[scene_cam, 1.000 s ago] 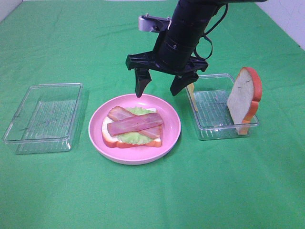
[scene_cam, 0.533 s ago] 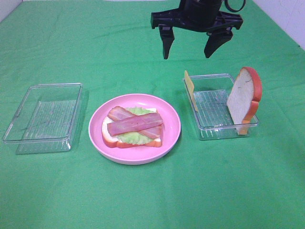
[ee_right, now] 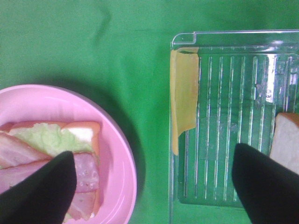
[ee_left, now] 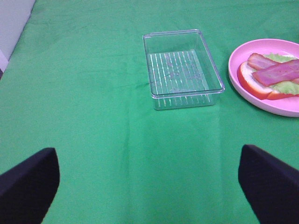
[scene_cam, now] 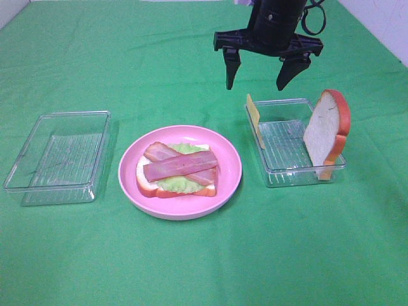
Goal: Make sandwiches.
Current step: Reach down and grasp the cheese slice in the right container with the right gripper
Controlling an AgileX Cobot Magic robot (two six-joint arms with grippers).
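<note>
On the pink plate point(scene_cam: 226, 183) lies a bread slice point(scene_cam: 145, 185) with orange-red crust, topped by pale green lettuce point(scene_cam: 173, 184) and two crossed bacon strips point(scene_cam: 180, 164). A thin yellow cheese slice point(scene_cam: 254, 120) leans on the left wall of the right clear tray point(scene_cam: 275, 177). The second bread slice point(scene_cam: 326, 131) stands upright at that tray's right end. My right gripper point(scene_cam: 258, 78) hangs open and empty above the table behind the tray's left end. In the right wrist view the cheese point(ee_right: 183, 95) sits between the open fingers point(ee_right: 42, 191). My left gripper point(ee_left: 149, 184) is open and empty.
An empty clear ribbed tray point(scene_cam: 38, 185) stands at the left of the plate; it also shows in the left wrist view point(ee_left: 182, 70). Green cloth covers the table. The plate's edge point(ee_left: 243, 86) shows in the left wrist view.
My right gripper rose from over the plate's far rim and moved back and right; it now hangs a little lower, behind the right tray. The food has not moved.
</note>
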